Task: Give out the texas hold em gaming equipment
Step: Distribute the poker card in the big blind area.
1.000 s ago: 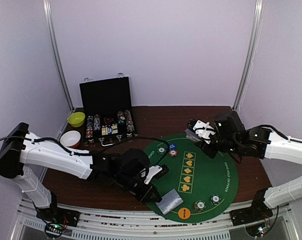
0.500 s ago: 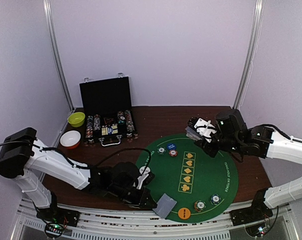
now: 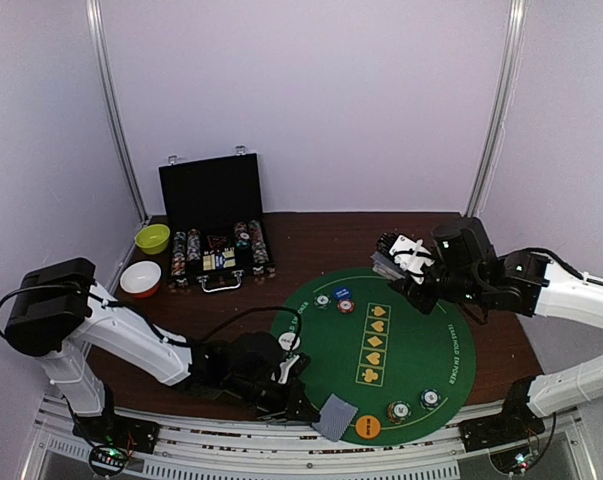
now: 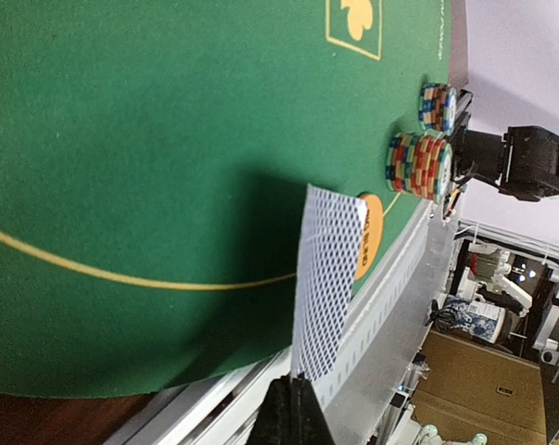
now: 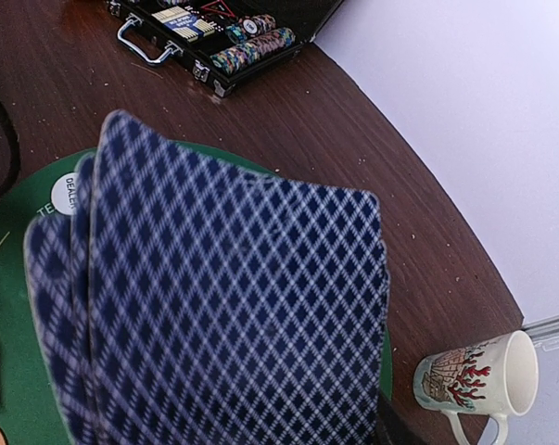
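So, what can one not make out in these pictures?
- Faces of the fanned cards: the right wrist view shows only backs, and the fan hides the right tool there.
- Left tool: mostly cut off by the bottom edge of the left wrist view, under the single card.
- Markings on the chip stacks: too small, top view.

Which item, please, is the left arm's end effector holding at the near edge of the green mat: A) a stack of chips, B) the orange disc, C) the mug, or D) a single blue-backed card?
D: the left end effector pinches one blue-backed card by its edge, beside the orange disc.
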{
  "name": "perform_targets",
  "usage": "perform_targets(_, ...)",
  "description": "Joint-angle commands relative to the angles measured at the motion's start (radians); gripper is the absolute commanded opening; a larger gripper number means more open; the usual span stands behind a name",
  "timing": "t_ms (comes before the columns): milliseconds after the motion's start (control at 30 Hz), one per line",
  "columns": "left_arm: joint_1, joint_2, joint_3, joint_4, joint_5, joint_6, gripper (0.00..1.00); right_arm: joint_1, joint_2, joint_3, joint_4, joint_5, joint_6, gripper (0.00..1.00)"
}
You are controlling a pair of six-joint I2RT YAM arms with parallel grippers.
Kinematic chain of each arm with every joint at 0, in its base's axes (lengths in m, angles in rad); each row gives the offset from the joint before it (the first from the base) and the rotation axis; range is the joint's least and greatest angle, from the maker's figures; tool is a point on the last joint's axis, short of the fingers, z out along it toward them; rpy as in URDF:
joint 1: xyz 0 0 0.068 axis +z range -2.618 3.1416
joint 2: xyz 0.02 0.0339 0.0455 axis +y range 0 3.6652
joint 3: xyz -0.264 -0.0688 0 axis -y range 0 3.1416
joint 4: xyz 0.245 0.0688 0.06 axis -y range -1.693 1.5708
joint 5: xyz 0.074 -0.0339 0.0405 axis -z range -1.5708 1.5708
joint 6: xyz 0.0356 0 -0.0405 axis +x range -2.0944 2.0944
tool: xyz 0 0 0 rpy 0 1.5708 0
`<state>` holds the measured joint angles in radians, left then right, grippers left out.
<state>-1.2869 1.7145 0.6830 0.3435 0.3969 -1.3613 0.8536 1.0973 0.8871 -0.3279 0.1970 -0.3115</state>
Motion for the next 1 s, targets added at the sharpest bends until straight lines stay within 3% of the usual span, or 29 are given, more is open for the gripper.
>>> perform_targets(0,-0.015,0.031,-0.005,0.084,0.031,-0.043,0.0,0.008,-0.027,-0.002,-0.011,0.008,-0.005,0.41)
perform_targets(200,-0.021,0.015,-0.015,0.066,0.019,-0.063,0.16,0.009,-0.052,-0.006,-0.016,0.01,-0.007,0.41)
perform_targets(500,-0.03,-0.009,-0.066,0.1,0.003,-0.115,0.19,0.009,-0.059,-0.009,-0.022,0.007,-0.005,0.41)
perform_targets(667,-0.031,-0.028,-0.069,0.077,0.002,-0.117,0.28,0.011,-0.064,-0.008,-0.023,0.006,-0.002,0.41)
perform_targets(867,0.015,-0.18,-0.003,-0.07,-0.118,0.033,0.37,0.013,-0.065,0.004,-0.035,0.005,-0.005,0.41)
perform_targets(967,0.07,-0.225,0.144,-0.257,-0.183,0.263,0.5,0.015,-0.069,0.011,-0.038,-0.016,-0.02,0.41)
